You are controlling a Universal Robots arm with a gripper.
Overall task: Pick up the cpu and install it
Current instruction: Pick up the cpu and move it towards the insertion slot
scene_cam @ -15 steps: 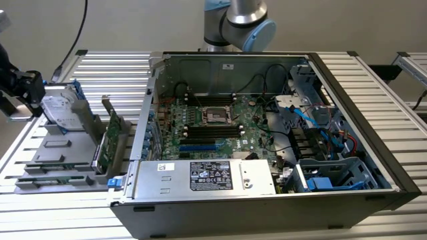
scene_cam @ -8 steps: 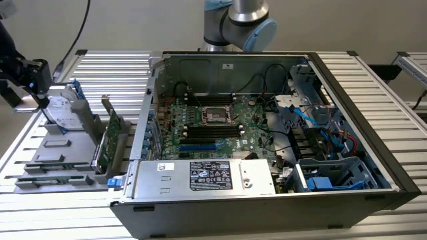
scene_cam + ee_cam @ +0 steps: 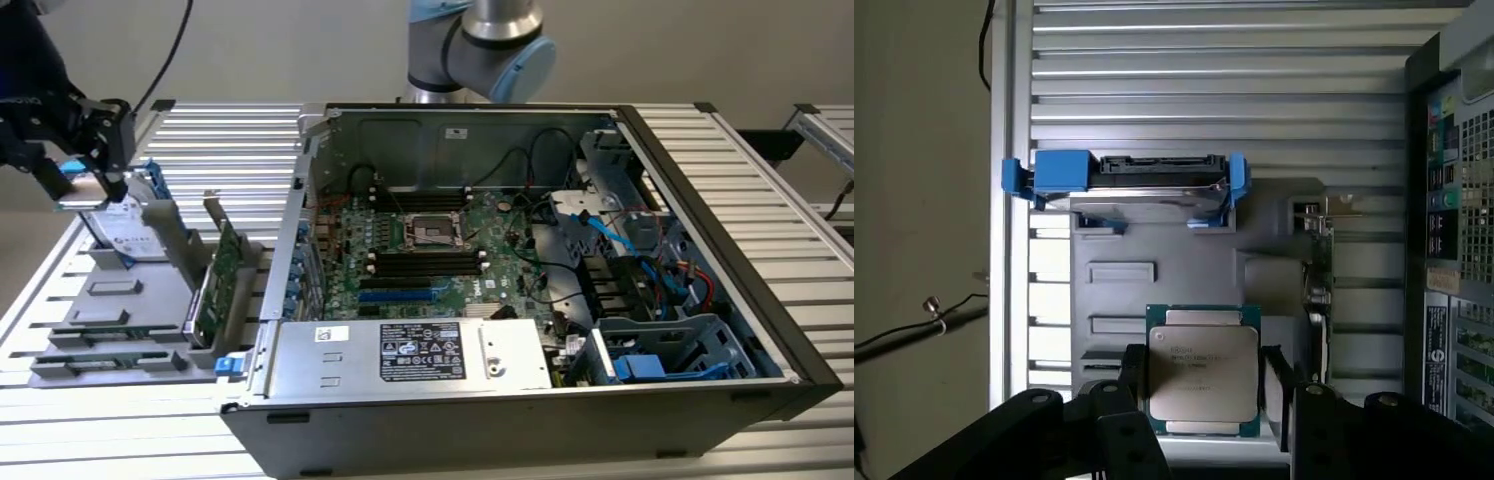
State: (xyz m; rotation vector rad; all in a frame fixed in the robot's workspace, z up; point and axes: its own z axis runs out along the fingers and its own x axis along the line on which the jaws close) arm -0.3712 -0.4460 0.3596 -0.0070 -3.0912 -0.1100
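1 of 2 steps looks done: cpu picked up, not yet installed.
My gripper (image 3: pixel 91 185) is clamped on the cpu (image 3: pixel 1204 355), with fingers (image 3: pixel 1134 385) against 2 opposite edges. It holds the chip clear above the far edge of the gray parts tray (image 3: pixel 120 300), near the hard drive (image 3: pixel 1144 185) in its blue carrier. The motherboard socket (image 3: pixel 434 232) inside the open computer case (image 3: pixel 721 300) looks bare to me and lies well apart from the chip, so the whole install is left.
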